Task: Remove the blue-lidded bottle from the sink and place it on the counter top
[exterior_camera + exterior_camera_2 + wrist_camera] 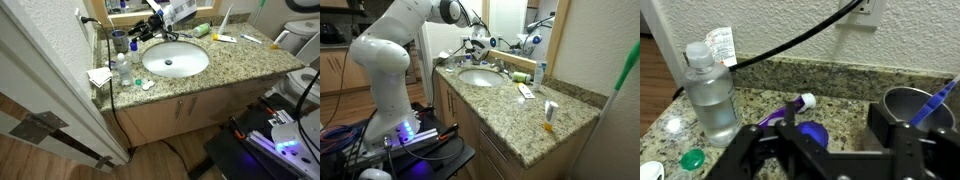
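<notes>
Speckled beige-brown granite table (240,62) with a white oval sink (190,62) set into it, seen in both exterior views. The white robot arm reaches over the back corner of the table, beside the sink, and its black hand (140,31) hangs low over the stone.

In the wrist view the hand (828,148) has its two black fingers (748,158) spread wide apart, gripping nothing. Between them, on the granite and outside the sink, lies what appears to be the small bottle with a dark blue cap (812,133), partly hidden by the hand's body.

A taller clear plastic bottle (712,95) stands upright off to one side, with a loose green cap (690,158) near its base. A metal cup (902,108) holding a blue brush stands on the opposite side. A black cable (790,45) runs along the wall.
</notes>
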Tool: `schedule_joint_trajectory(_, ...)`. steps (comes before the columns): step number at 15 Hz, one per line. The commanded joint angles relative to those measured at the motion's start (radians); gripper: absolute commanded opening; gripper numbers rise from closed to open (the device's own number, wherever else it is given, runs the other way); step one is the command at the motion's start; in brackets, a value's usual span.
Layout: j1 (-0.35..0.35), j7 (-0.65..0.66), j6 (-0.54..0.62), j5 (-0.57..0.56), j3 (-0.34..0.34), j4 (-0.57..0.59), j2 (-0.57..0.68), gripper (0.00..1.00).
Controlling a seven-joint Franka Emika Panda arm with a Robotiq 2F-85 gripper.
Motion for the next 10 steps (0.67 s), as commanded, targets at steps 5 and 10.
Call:
schedule_joint_trajectory(5,-0.035,-0.05,-0.041,-0.019,0.015,0.029,-0.006,1.0)
schedule_joint_trajectory(10,-0.023,-0.025,-0.011,-0.009,0.013,0.029,0.0,1.0)
